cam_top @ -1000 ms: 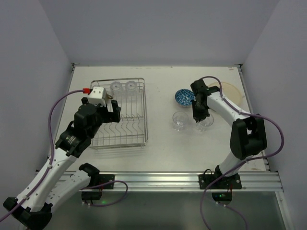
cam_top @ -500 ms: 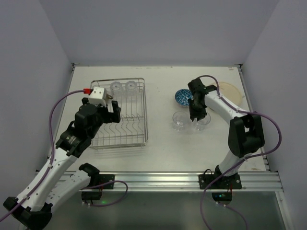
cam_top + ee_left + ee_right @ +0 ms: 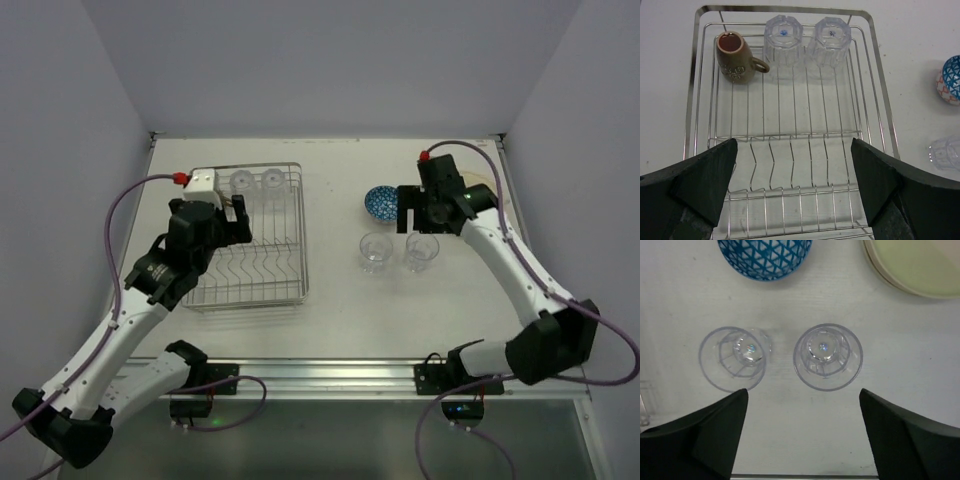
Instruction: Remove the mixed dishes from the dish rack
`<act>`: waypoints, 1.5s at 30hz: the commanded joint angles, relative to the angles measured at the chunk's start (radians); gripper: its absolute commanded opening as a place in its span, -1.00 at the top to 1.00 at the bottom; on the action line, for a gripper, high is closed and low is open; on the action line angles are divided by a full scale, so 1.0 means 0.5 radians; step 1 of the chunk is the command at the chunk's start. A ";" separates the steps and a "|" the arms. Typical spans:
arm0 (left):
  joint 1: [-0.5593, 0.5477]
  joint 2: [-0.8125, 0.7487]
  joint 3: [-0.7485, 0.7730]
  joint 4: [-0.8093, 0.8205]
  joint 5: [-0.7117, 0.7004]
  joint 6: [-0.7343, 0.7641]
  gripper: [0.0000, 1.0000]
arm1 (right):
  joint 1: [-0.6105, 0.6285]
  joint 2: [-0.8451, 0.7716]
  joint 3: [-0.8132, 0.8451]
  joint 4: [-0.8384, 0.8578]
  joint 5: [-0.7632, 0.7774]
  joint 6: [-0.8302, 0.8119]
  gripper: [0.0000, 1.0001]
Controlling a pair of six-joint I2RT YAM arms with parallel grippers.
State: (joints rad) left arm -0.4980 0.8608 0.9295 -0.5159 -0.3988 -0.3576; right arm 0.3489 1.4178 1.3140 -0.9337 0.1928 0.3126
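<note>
1. Tabletop: white, carrying every item below.
2. Dish rack: silver wire basket, lying directly beneath and ahead of the left claw. Its near rows of prongs are standing bare.
3. Left claw: hovering over the near half of the rack with jaws spread wide and nothing between them.
4. Right claw: hanging above the tabletop, well apart from the rack, with jaws parted and gripping nothing.
5. Plates: a cream stack, sitting on the tabletop ahead of the right claw and off to its right (only an edge is showing in the wrist view).
6. Bowl: blue-patterned, resting on the tabletop ahead of the right claw and to its left.
7. Two glasses on the tabletop: one is standing just ahead of the gap between the right claw's fingers, and the other is standing beside it, ahead of the left finger. The two are apart, not touching.
8. Two glasses in the rack: sitting side by side at the far end, straight ahead of the left claw.
9. Mug: brown, lying in the rack's far left corner, with its handle pointing toward the nearest glass.
</note>
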 commanded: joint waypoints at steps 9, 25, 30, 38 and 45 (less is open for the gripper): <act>0.008 0.609 0.441 0.001 -0.245 -0.358 -1.00 | 0.005 -1.243 -0.753 1.103 -0.471 0.148 -0.98; 0.060 1.787 1.294 0.078 -0.046 -0.049 -0.96 | 0.005 -1.421 -0.855 1.070 -0.775 0.197 -0.98; 0.085 2.045 1.519 -0.051 -0.034 0.022 -0.81 | 0.008 -1.449 -0.873 1.060 -0.797 0.191 -0.98; 0.171 2.245 1.700 -0.085 0.089 -0.006 -0.82 | 0.005 -1.446 -0.873 1.057 -0.886 0.166 -0.98; 0.204 2.386 1.783 -0.097 0.181 0.062 -0.89 | 0.005 -1.440 -0.870 1.067 -0.907 0.160 -0.98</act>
State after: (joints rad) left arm -0.4053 2.0174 1.7683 -0.5587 -0.3435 -0.3668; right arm 0.3489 0.6991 0.8780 -0.4400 -0.2302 0.4019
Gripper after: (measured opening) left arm 0.947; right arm 0.990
